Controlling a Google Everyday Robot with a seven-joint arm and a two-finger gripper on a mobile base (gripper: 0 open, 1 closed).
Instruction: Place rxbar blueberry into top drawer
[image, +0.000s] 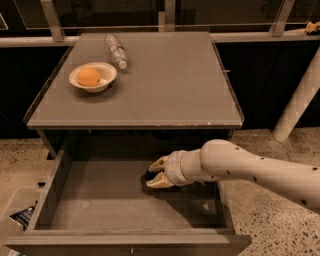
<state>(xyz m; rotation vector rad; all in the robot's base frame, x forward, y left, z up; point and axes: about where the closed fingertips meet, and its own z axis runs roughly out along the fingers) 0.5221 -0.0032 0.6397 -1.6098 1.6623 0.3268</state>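
I see the rxbar blueberry (149, 173) only as a dark sliver pinched between the jaws of my gripper (150, 175). Beneath and around the jaws the top drawer (100, 200) stands pulled open, grey-brown, with a flat bottom and low side walls.
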